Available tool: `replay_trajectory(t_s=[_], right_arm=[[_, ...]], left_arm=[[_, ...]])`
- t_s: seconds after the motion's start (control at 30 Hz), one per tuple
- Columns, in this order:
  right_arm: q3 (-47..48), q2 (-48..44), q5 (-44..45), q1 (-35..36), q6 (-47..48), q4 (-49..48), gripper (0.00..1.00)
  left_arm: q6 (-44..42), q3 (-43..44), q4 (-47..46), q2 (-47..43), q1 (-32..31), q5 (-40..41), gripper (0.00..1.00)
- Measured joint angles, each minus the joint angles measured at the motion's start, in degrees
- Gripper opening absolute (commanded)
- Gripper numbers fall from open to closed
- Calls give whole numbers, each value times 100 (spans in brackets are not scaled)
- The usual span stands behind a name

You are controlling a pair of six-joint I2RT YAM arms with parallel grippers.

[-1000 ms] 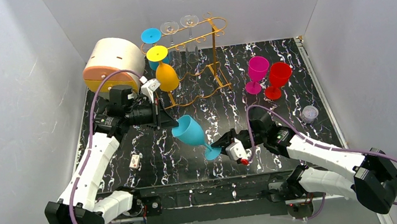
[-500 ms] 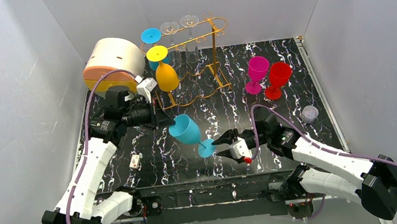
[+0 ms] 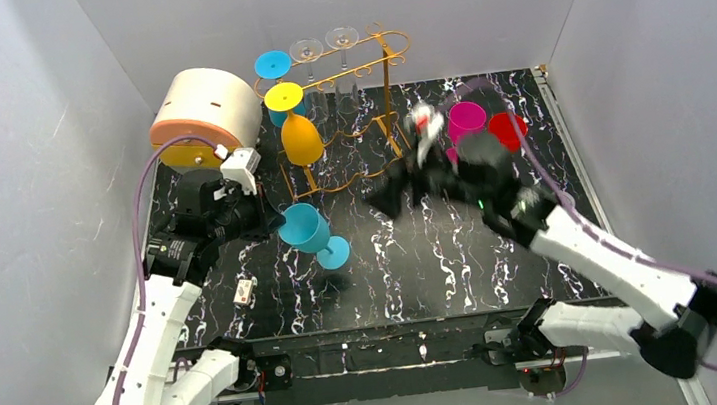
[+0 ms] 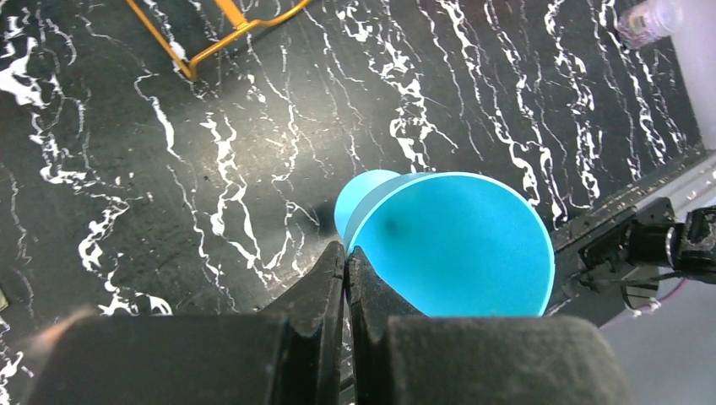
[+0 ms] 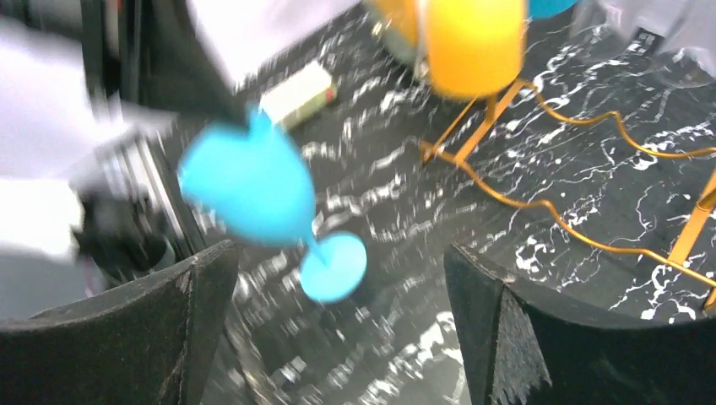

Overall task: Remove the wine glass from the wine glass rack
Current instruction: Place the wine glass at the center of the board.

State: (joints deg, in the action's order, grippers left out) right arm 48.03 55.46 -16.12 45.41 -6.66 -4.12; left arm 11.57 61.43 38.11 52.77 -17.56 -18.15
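A blue wine glass (image 3: pixel 302 230) hangs tilted above the table, its foot (image 3: pixel 333 253) toward the centre. My left gripper (image 3: pixel 271 222) is shut on its rim; in the left wrist view the fingers (image 4: pixel 333 283) pinch the edge of the blue bowl (image 4: pixel 456 245). The golden wine glass rack (image 3: pixel 387 109) stands at the back, with a yellow glass (image 3: pixel 301 138), a blue one and two clear ones hanging from it. My right gripper (image 3: pixel 394 194) is blurred, raised near the rack's front leg, jaws wide open and empty. Its camera sees the blue glass (image 5: pixel 249 181) and the rack (image 5: pixel 523 194) ahead.
A round cream-and-orange drawer box (image 3: pixel 202 113) sits at the back left. A magenta glass (image 3: pixel 466 116) and a red glass (image 3: pixel 508 128) stand at the back right, behind my right arm. A small white block (image 3: pixel 243 293) lies near the left front. A clear cup (image 4: pixel 646 15) stands far right.
My right gripper let go of the blue glass's foot, opened wide and swung up and back toward the rack. My left arm drew the glass to the left.
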Motion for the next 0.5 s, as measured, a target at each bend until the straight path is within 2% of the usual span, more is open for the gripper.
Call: replay_trajectory(t_s=[0.07,0.17,0.3,0.37,0.5], right_arm=[[1749,848,599,0,-903,1084,99],[3045,1499,872,-9,-1650,1803,94],[3309,1766,1178,122,-2127,2667,78],[3718,2216,1438,245,-2216,3335,74],[4369,3010,1845,551,-2267,4019,59]], left_arm=[[4,0,52,-44,-31,175,0],[48,0,118,-48,-146,444,0],[170,0,142,-15,-586,820,0],[238,2,142,37,-887,1008,0],[372,2,142,175,-1346,1381,0]])
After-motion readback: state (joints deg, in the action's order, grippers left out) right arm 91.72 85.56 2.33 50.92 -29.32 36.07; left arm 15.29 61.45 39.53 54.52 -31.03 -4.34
